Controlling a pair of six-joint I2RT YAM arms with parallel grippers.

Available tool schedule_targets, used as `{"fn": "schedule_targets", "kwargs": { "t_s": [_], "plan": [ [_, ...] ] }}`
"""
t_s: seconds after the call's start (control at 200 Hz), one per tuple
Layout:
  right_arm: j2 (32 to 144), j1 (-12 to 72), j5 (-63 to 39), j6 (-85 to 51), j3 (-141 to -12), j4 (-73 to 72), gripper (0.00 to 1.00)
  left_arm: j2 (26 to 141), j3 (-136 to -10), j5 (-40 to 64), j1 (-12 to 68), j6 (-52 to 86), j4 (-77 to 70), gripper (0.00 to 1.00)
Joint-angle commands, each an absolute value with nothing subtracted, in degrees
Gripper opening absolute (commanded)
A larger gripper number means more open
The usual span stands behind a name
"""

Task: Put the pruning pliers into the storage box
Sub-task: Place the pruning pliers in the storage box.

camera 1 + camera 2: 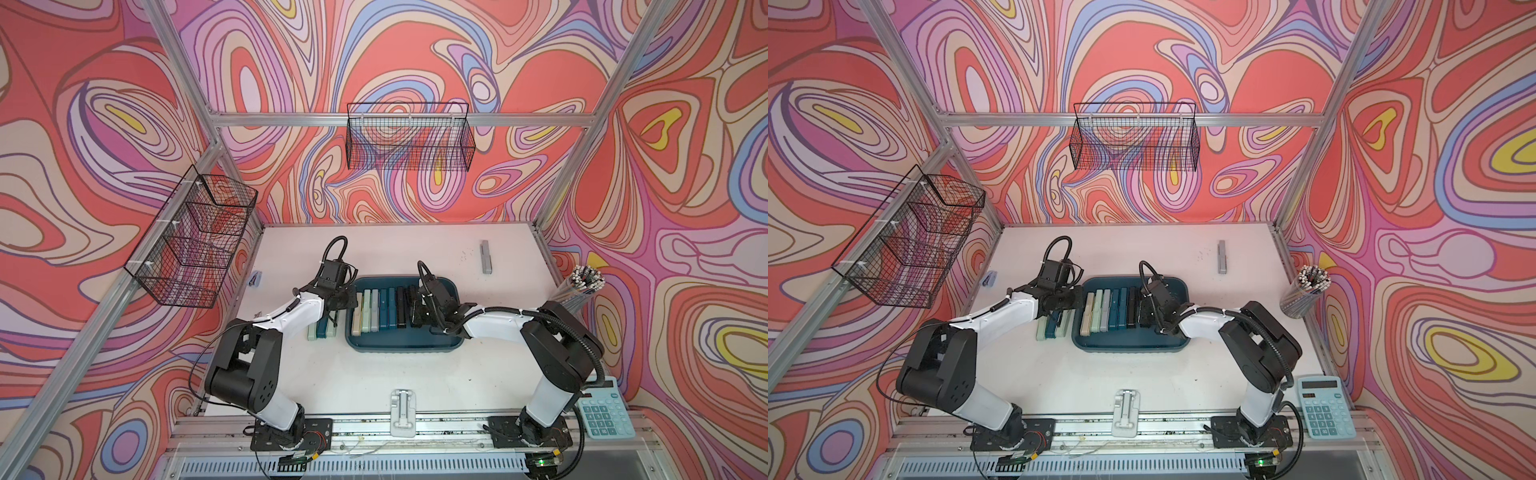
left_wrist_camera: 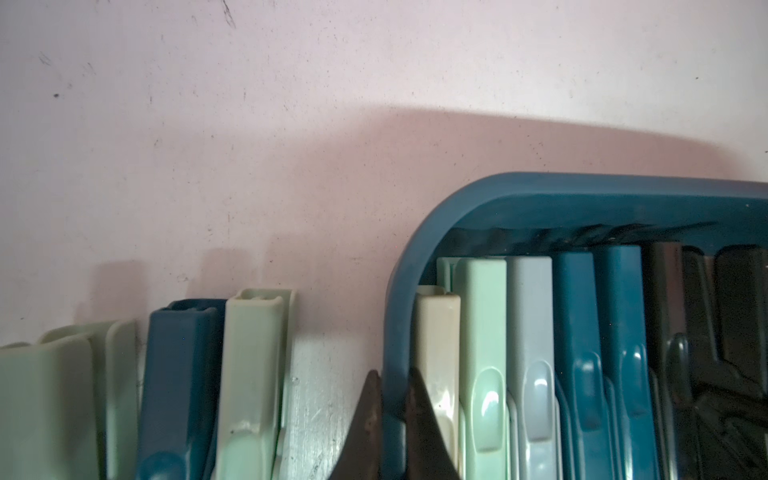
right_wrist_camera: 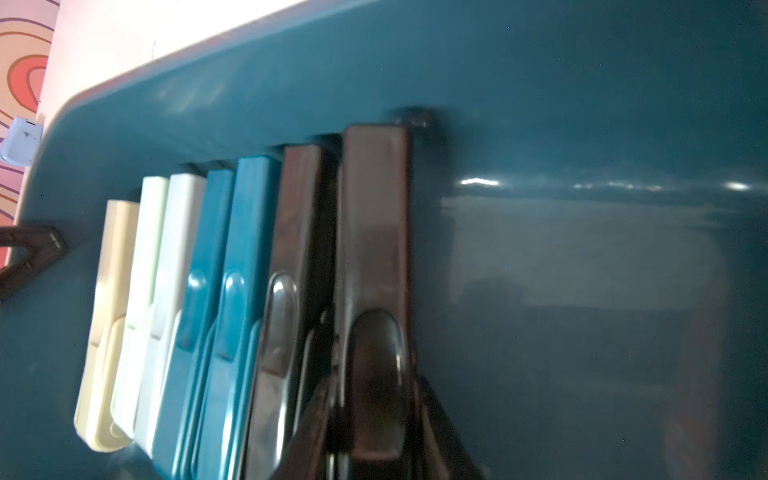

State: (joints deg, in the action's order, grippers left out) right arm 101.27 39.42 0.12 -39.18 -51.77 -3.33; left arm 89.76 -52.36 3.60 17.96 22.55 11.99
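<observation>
The dark teal storage box sits mid-table. Inside it lies a row of pruning pliers in cream, pale green, grey, teal and black. My left gripper is shut on the box's left rim, one finger outside the wall and one inside. My right gripper is low inside the box, shut on a black pruning plier at the right end of the row. Three more pliers lie on the table just left of the box.
A thin grey tool lies at the back right, and a small blue gadget at the left edge. A pencil cup and a calculator stand at the right. Black wire baskets hang on the walls. A grey clamp sits front centre.
</observation>
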Motion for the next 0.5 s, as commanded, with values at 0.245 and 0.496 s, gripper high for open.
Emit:
{"fn": "schedule_targets", "kwargs": {
  "t_s": [0.245,0.496],
  "plan": [
    [103.57,39.73,-0.97,-41.02,-54.14,-5.64,0.34,89.97,-52.11,3.56,17.78,22.62,10.35,0.09],
    [102.23,39.70,-0.54,-40.84,-54.14,-5.62,0.38,90.29,-52.12,3.76,17.84,22.63,10.17,0.09]
  ]
}}
